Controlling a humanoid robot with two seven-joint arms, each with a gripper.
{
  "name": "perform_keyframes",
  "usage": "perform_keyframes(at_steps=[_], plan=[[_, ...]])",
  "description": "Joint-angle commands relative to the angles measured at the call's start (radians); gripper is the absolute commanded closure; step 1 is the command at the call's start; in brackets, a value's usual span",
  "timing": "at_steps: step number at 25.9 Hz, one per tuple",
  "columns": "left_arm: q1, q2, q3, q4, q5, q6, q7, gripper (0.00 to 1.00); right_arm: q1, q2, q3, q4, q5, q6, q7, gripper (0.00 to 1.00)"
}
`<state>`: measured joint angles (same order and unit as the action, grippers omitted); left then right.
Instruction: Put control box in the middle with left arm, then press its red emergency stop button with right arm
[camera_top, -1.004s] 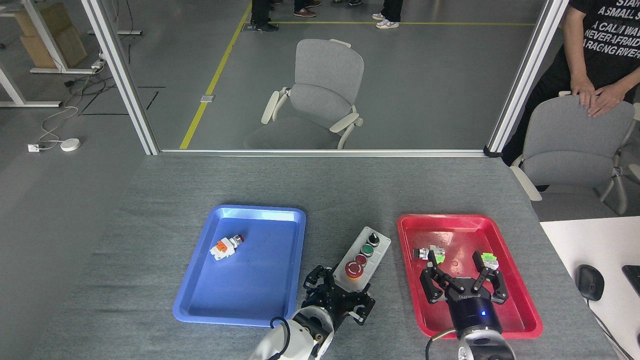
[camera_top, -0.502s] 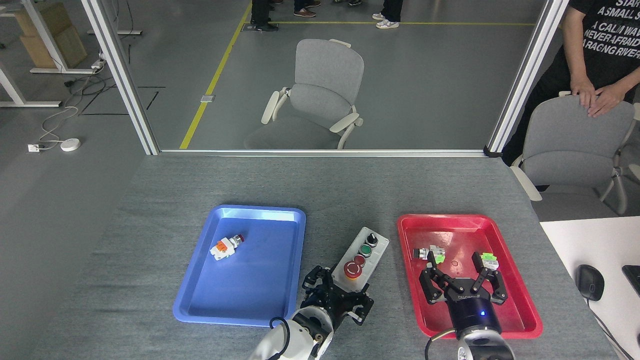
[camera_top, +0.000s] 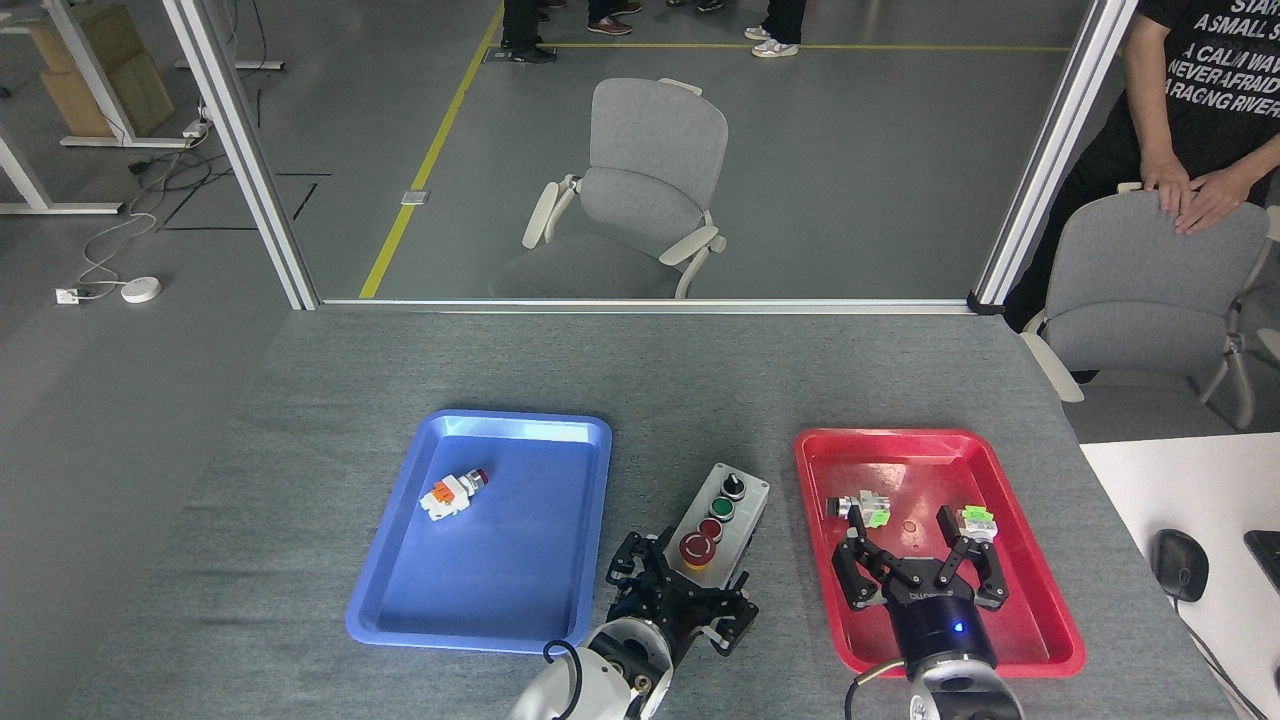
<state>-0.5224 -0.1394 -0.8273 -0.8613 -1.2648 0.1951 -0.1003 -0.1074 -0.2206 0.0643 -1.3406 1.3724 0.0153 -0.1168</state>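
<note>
My left gripper (camera_top: 680, 588) is clamped on the near end of the control box (camera_top: 716, 514), which lies slanted on the grey table (camera_top: 700, 380) between the blue tray (camera_top: 400, 600) and red tray (camera_top: 1050, 640). My right gripper (camera_top: 918, 550) hangs spread wide above the red tray, empty. Since a second ago the box has slid slightly toward me and leftward.

Grey concrete floor (camera_top: 860, 170) with yellow line (camera_top: 430, 150); two aluminium frame posts (camera_top: 240, 150); grey office chair (camera_top: 640, 190) centre, second grey chair (camera_top: 1150, 290) right; cardboard boxes (camera_top: 100, 70) far left; white cable (camera_top: 110, 245) on floor.
</note>
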Motion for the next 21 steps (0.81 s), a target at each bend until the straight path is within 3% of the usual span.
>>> perform_keyframes(at_steps=[1,7,10,18,21], plan=[[0.048,0.006,0.004,-0.056,-0.002,-0.002,0.001,0.02,0.0,0.004,0.017,0.001,0.001,-0.008,0.0,0.03],[0.121,0.029,0.005,-0.145,-0.004,0.0,0.001,0.02,0.0,0.009,0.048,0.0,0.001,-0.011,0.003,0.17],[0.151,0.058,0.007,-0.197,-0.001,0.001,0.001,0.02,-0.001,0.01,0.062,0.0,0.001,-0.011,0.005,0.29],[0.239,0.178,0.093,-0.389,-0.001,-0.003,-0.001,0.02,0.0,0.03,0.101,0.0,0.008,-0.017,0.006,0.5],[0.266,0.247,0.106,-0.493,0.001,-0.003,-0.016,0.02,0.0,0.044,0.134,0.0,0.013,-0.026,0.006,0.67]])
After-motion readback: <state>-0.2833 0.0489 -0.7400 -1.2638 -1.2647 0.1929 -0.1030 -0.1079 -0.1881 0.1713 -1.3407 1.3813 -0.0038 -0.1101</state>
